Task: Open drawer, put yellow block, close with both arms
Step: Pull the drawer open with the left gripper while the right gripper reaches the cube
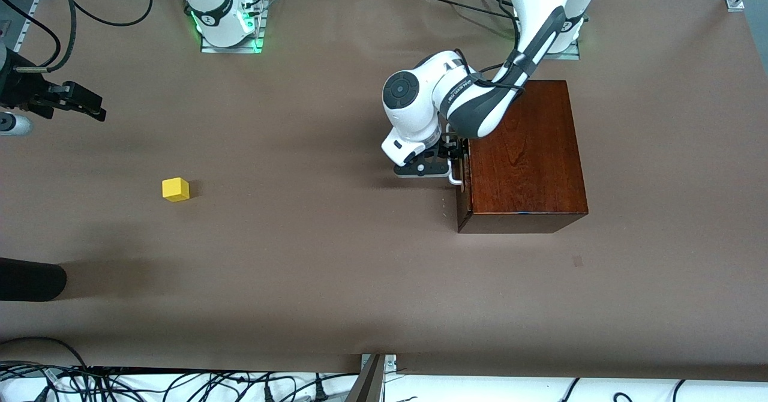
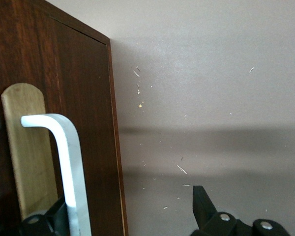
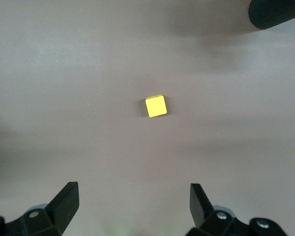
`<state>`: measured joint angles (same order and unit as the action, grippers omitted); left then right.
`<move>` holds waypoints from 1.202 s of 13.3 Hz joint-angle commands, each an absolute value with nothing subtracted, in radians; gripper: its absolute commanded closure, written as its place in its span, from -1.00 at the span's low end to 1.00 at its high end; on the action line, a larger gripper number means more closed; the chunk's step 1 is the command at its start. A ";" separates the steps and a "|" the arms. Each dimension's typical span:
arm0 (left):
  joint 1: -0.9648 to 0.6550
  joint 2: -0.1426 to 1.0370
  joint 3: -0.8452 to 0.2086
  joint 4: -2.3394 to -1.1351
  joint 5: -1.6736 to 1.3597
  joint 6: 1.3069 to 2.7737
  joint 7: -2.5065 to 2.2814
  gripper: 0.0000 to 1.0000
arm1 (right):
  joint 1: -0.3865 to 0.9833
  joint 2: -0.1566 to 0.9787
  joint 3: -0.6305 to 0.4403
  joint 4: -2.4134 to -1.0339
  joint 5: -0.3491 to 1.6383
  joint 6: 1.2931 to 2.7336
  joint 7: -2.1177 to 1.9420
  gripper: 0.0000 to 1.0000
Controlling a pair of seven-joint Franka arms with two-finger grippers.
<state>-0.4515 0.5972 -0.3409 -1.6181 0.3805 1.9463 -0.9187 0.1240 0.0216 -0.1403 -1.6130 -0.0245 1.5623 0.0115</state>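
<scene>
Mostly bare brown table (image 1: 336, 282), with wide free room between the box (image 1: 522, 150) at the left arm's end and the block (image 1: 175, 189) toward the right arm's end. Well apart, those two. Drawer (image 2: 54, 98) shut, its dark front flush in the box and facing the right arm's end of the table. Open table right up to that front, apart from the arm parked there. Near the block, only a dark rounded object (image 1: 30, 279) at the table's edge, nearer the front camera.

Left gripper (image 1: 459, 161) at the drawer front, fingers spread wide around the white handle (image 2: 69, 167), not clamped on it. One finger (image 2: 204, 206) out over bare table beside the front, the other low against the front by the handle bar.

Right gripper (image 3: 132, 204) up in the air over the table, fingers wide apart and empty, gripping nothing. Block lying flat on the table below it, between the finger lines but clear of both tips.

From the front: box lid, both bases, block's place on the table; right gripper (image 1: 81, 103) only a dark shape at the picture's edge. From the left wrist: handle bend, pale wood plate (image 2: 27, 147) under the handle, scattered specks on the table. From the right wrist: block's top face, seen from above.
</scene>
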 commanded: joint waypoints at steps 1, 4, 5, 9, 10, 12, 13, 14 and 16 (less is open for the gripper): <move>-0.477 0.626 -0.337 -1.583 0.303 1.967 -0.962 -1.00 | 0.123 0.025 -0.133 -1.656 -0.037 1.612 0.026 -1.00; -0.518 0.633 -0.339 -1.579 0.295 2.025 -1.046 -1.00 | 0.123 0.017 -0.133 -1.761 -0.037 1.713 0.018 -1.00; -0.535 0.646 -0.337 -1.551 0.293 2.025 -1.061 -1.00 | 0.123 0.017 -0.133 -1.791 -0.037 1.747 0.014 -1.00; -0.644 0.699 -0.290 -1.467 0.287 2.019 -1.120 -1.00 | 0.121 0.037 -0.140 -1.910 -0.037 1.888 -0.040 -1.00; -0.664 0.716 -0.273 -1.444 0.266 2.020 -1.121 -1.00 | 0.120 0.041 -0.141 -1.931 -0.037 1.914 -0.055 -1.00; -0.699 0.741 -0.250 -1.392 0.226 2.019 -1.123 -1.00 | 0.118 0.063 -0.159 -1.968 -0.035 1.969 -0.102 -1.00; -0.710 0.749 -0.242 -1.373 0.210 2.019 -1.123 -1.00 | 0.118 0.075 -0.164 -1.985 -0.035 1.995 -0.129 -1.00; -0.715 0.753 -0.238 -1.358 0.195 2.019 -1.123 -1.00 | 0.117 0.089 -0.172 -2.000 -0.035 2.022 -0.155 -1.00; -0.716 0.753 -0.238 -1.336 0.175 2.019 -1.123 -1.00 | 0.117 0.118 -0.196 -2.026 -0.029 2.065 -0.222 -1.00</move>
